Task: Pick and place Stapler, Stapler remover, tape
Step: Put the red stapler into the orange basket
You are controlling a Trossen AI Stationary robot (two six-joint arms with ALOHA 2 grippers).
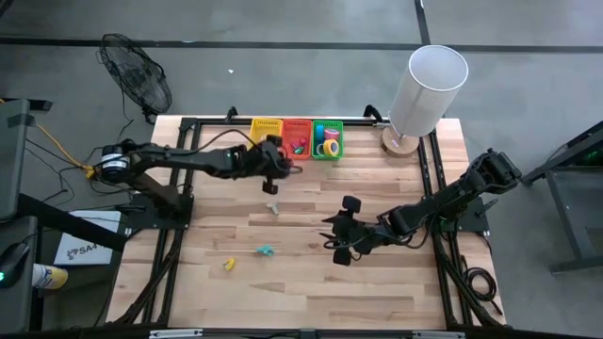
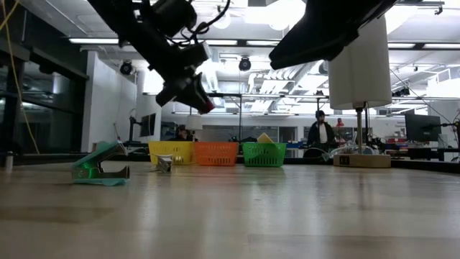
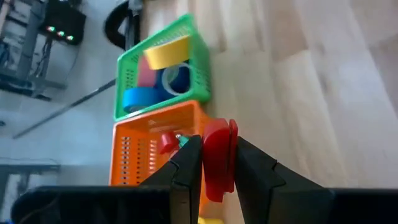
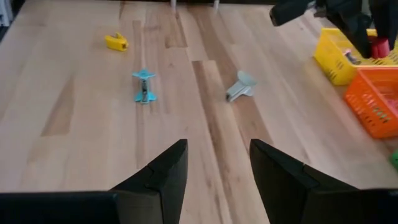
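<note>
Seen level across a pale wooden table (image 2: 237, 216): a teal staple remover (image 2: 99, 166) at the left, near the front; a small grey staple remover (image 2: 164, 163) farther back. Beyond, in a row, a yellow basket (image 2: 172, 152), an orange basket (image 2: 216, 153), a green basket (image 2: 263, 154). Overhead, a dark arm with its gripper (image 2: 197, 98) hanging in front of the baskets. At right, a white lamp (image 2: 361, 79) on a wooden base; behind, a person (image 2: 320, 134) standing.

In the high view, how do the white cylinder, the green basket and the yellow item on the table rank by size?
1. White cylinder, clearly largest.
2. Green basket.
3. Yellow item, smallest.
</note>
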